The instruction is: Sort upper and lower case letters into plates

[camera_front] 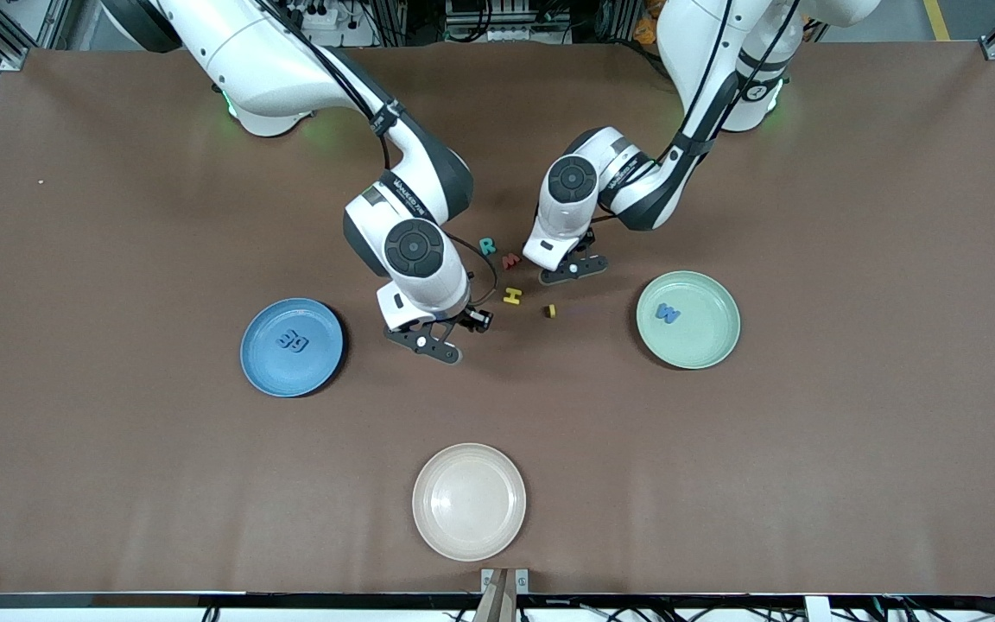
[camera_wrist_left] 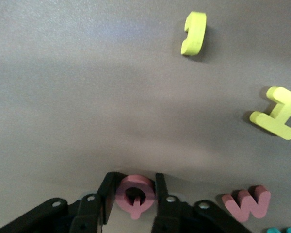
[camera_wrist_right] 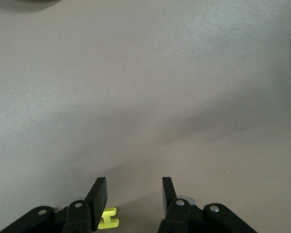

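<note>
A brown table carries the blue plate (camera_front: 292,347) with two blue letters, the mint plate (camera_front: 687,319) with a blue W (camera_front: 668,314), and a cream plate (camera_front: 469,501). In the front view the left gripper (camera_front: 573,269) sits low beside the loose letters; the right gripper (camera_front: 425,341) waits over bare table.

Left wrist view: a red Q (camera_wrist_left: 135,194) lies flat between the fingers (camera_wrist_left: 108,194), which are closing on it; the red W (camera_wrist_left: 247,202) lies just beside.

Right wrist view: the fingers (camera_wrist_right: 100,194) are parted and empty, with the yellow H (camera_wrist_right: 108,218) well below and off to one side.
</note>
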